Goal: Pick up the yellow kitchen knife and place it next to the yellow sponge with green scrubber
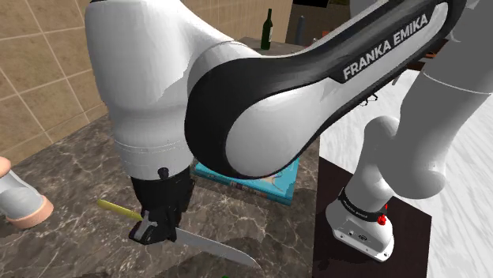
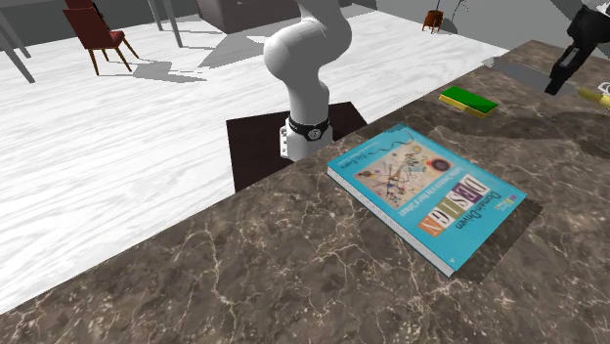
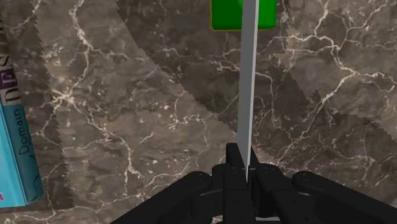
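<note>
My black gripper [image 1: 152,227] is shut on the yellow kitchen knife [image 1: 118,208], clasping it where the handle meets the grey blade [image 1: 217,247]. In the wrist view the fingers [image 3: 229,181] pinch the blade [image 3: 247,95], which points straight away from the gripper and crosses in front of the sponge's green scrubber face [image 3: 224,14]. In the second exterior view the gripper [image 2: 561,80] is at the far right with the yellow handle [image 2: 595,95] beside it. The sponge [image 2: 467,101], green over yellow, lies on the marble counter [image 2: 244,274] between the gripper and the book.
A teal book [image 2: 430,191] lies flat on the counter and is seen again beside the arm [image 1: 257,183]. A white and pink object [image 1: 20,201] sits at the shoulder view's left edge. The arm's base [image 2: 308,137] stands off the counter's edge, and a dark bottle [image 1: 267,31] stands far back.
</note>
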`<state>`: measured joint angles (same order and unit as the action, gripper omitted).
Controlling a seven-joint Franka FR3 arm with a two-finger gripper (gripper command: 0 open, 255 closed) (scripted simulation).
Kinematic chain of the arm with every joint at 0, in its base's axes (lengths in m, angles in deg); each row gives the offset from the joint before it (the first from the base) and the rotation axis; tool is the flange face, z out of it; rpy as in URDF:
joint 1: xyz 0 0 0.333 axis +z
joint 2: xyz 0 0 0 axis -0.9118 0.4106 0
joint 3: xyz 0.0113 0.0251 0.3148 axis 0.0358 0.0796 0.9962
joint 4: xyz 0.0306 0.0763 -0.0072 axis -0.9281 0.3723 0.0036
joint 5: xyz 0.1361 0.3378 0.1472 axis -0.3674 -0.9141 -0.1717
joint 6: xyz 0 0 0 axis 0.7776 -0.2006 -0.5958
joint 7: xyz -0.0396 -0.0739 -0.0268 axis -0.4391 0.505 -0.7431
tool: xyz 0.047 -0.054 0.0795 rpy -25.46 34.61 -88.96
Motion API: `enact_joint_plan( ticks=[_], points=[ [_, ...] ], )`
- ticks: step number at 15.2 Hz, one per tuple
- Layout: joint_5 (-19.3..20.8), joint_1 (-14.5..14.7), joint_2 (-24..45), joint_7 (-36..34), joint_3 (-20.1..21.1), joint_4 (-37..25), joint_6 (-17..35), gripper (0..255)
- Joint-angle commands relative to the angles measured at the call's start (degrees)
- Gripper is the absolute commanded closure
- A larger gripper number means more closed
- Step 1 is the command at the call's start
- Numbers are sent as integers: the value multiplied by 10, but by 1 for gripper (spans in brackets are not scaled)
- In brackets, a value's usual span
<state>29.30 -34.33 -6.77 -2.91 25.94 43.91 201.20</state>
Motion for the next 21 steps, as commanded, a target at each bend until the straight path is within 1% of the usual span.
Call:
enact_joint_plan(
  ticks=[1, 5, 8, 9, 21],
  points=[
    [24, 11, 38, -36, 13, -39, -2, 255],
    [75, 43, 116, -105, 30, -125, -16, 255],
    [115, 77, 179, -152, 34, -200, -35, 255],
    [122, 85, 190, -160, 33, -214, -39, 255],
    [141, 91, 222, -168, 23, -161, 42, 255]
  ],
)
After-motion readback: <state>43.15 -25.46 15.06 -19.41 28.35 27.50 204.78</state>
